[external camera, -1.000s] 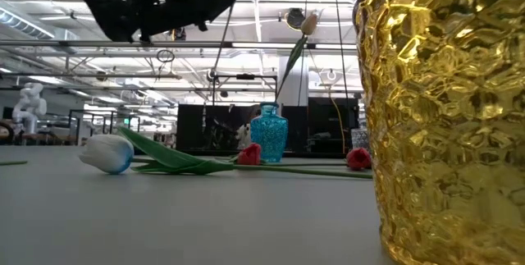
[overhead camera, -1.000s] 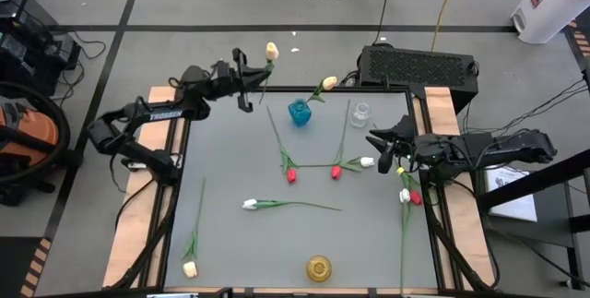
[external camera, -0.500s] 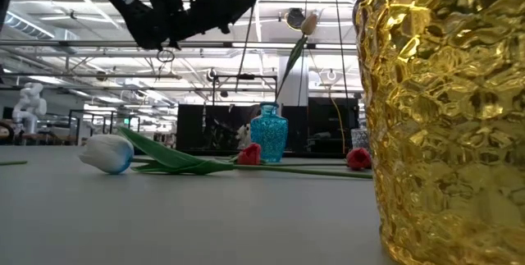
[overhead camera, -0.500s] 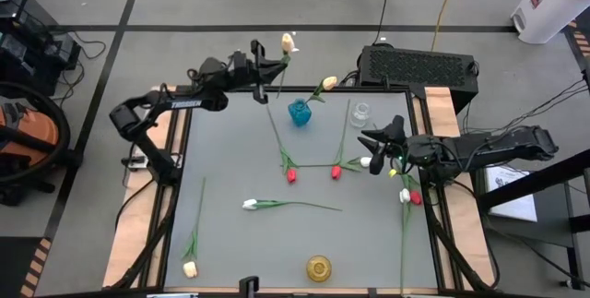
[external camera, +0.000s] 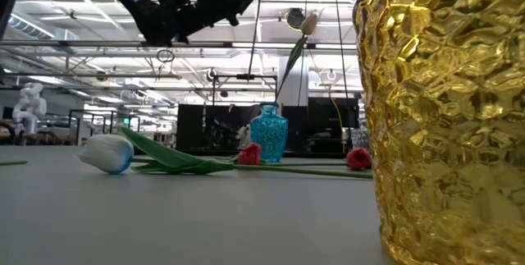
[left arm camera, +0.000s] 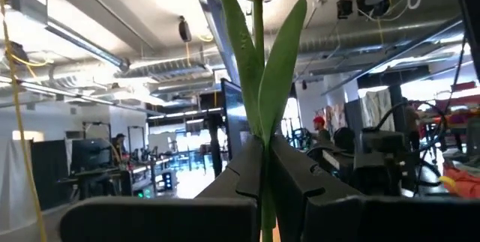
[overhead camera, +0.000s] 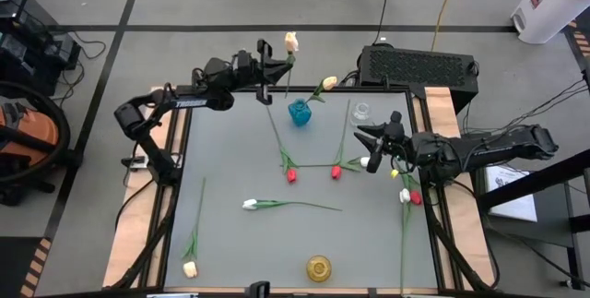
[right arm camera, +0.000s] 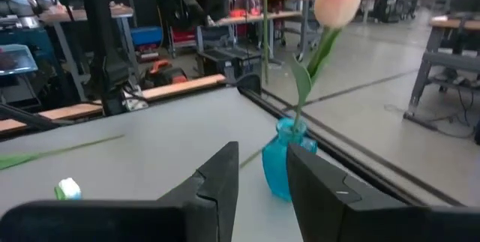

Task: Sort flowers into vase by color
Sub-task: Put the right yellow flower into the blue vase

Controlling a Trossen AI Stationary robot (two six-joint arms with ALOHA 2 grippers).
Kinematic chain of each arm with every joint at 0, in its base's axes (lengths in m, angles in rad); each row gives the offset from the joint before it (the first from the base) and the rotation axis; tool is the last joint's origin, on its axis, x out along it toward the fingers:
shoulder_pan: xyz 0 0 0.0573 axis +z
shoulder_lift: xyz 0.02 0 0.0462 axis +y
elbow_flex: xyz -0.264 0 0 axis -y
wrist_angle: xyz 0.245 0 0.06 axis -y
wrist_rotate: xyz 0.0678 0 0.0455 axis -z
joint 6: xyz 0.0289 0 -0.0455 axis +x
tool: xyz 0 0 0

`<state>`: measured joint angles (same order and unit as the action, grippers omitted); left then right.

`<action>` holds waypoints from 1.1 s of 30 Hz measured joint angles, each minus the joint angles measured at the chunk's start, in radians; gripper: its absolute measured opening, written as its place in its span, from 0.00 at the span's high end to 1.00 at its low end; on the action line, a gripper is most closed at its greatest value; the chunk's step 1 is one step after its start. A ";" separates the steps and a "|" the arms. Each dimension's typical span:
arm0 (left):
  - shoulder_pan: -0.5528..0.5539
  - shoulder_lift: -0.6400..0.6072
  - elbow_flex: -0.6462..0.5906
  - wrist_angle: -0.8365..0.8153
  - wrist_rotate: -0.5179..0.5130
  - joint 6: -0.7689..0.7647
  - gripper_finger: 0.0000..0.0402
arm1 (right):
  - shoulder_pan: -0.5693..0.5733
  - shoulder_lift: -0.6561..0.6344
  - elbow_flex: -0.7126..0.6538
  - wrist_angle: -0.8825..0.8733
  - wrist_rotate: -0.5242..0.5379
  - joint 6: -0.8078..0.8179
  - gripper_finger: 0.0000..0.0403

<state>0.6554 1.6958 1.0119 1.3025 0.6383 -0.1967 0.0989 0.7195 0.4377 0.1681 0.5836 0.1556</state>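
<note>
The left gripper (overhead camera: pixel 268 65) is raised above the far edge of the table (overhead camera: pixel 230 178), just left of the blue vase (overhead camera: pixel 299 112). Its fingers (left arm camera: pixel 251 171) are closed on the stem of a cream tulip (overhead camera: pixel 290 41), gripping below the leaves so that the bud stands upright and the long stem hangs free beneath. This orientation suits lowering the stem end into a narrow vase neck.

The blue vase already holds one cream tulip (overhead camera: pixel 328 83), which leans out to the right; the held flower matches it in colour, so this vase is judged to be its destination.

The right gripper (overhead camera: pixel 373 150) is held high over the right side of the table, fingers (right arm camera: pixel 217 178) partly apart and holding nothing, facing the blue vase. A white tulip (overhead camera: pixel 367 161) lies just beside it.

The remaining flowers lie flat on the table: red buds (overhead camera: pixel 291 176) near the centre, a white one (overhead camera: pixel 249 204) nearer the front. A clear vase (overhead camera: pixel 360 112) and a gold vase (overhead camera: pixel 319 267) stand apart from them.
</note>
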 joint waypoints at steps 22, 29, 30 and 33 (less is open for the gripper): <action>0.004 0.167 0.031 0.184 -0.048 -0.088 0.96 | 0.000 0.002 0.000 0.015 -0.009 -0.011 0.74; 0.000 0.166 0.061 0.173 -0.048 -0.111 0.96 | 0.000 0.002 0.000 0.014 -0.009 -0.011 0.74; -0.003 0.166 0.061 0.167 -0.048 -0.111 0.96 | 0.000 0.002 0.000 0.013 -0.008 -0.011 0.74; -0.013 0.166 0.061 0.150 -0.048 -0.104 0.96 | 0.000 0.002 0.000 0.010 -0.008 -0.011 0.74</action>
<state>0.6427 1.8614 1.0733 1.4530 0.5900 -0.3012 0.0986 0.7212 0.4377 0.1780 0.5751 0.1444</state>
